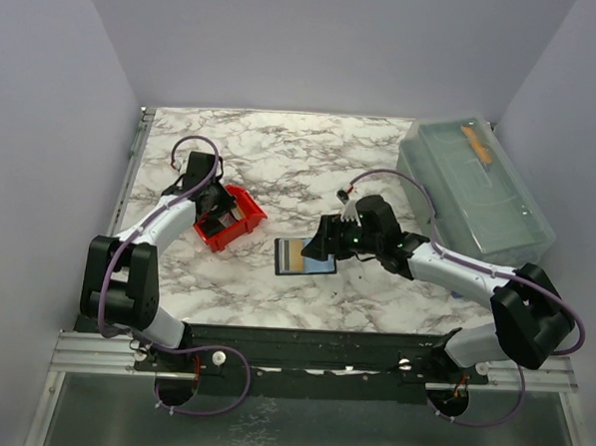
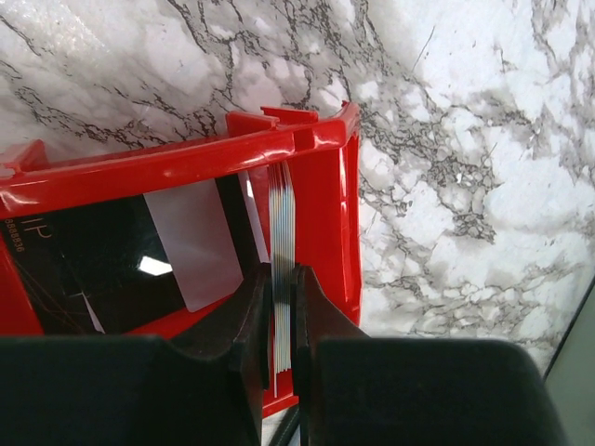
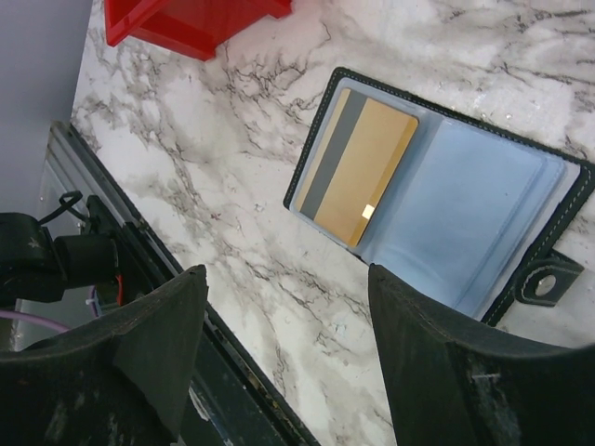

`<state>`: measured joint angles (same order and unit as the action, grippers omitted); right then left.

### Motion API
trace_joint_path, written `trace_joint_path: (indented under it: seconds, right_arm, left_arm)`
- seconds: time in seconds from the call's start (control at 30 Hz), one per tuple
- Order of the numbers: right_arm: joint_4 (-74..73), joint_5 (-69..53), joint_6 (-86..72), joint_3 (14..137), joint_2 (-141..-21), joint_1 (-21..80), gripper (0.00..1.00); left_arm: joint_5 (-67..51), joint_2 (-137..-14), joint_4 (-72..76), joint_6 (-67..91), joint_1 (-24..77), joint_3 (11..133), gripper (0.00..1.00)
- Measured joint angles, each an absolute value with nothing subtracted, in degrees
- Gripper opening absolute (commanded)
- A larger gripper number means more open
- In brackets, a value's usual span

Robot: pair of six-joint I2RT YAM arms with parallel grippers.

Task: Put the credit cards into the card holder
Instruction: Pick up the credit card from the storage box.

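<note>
Credit cards (image 2: 282,214) stood edge-on in a stack in the red tray (image 2: 186,163), pinched by the left hand (image 2: 284,279). At the tray's 4 o'clock, the card holder (image 3: 483,214) lay open on the worktop (image 3: 232,186), a yellowish card (image 3: 367,172) in its pocket, beneath the released right hand (image 3: 288,279).

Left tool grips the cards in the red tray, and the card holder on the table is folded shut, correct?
No: the card holder lies open, a yellowish card inside, per the right wrist view. The left tool does grip cards in the red tray.
</note>
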<state>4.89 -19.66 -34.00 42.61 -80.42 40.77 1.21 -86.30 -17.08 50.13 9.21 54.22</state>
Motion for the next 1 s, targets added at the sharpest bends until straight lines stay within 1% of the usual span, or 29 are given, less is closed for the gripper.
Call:
trace_joint_path:
  seconds: [0.17, 0.37, 0.57, 0.77, 0.93, 1.0]
  right_arm:
    - [3.9, -20.3, -30.9, 48.5, -85.5, 40.8, 0.73]
    - [3.8, -20.1, -28.5, 65.5, -98.1, 40.8, 0.72]
    - [10.3, -21.2, -29.5, 78.6, -112.0, 40.8, 0.67]
    - [14.4, -23.6, -30.1, 82.7, -120.9, 41.5, 0.68]
    - [18.1, -24.2, -28.9, 82.8, -122.3, 43.2, 0.74]
    - [20.6, -24.3, -27.4, 82.7, -122.3, 44.2, 0.74]
  left_arm:
    - [-3.6, -86.1, -19.2, 44.6, 8.0, 54.8, 0.00]
    - [-7.4, -85.5, -22.2, 37.4, 6.7, 57.0, 0.00]
    - [-10.3, -85.4, -25.5, 30.8, 5.8, 59.9, 0.00]
    - [-12.4, -85.3, -26.8, 27.1, 5.2, 60.8, 0.00]
    - [-12.1, -85.3, -29.3, 27.0, 4.7, 61.3, 0.00]
    - [-11.9, -85.4, -30.7, 27.9, 4.4, 62.3, 0.00]
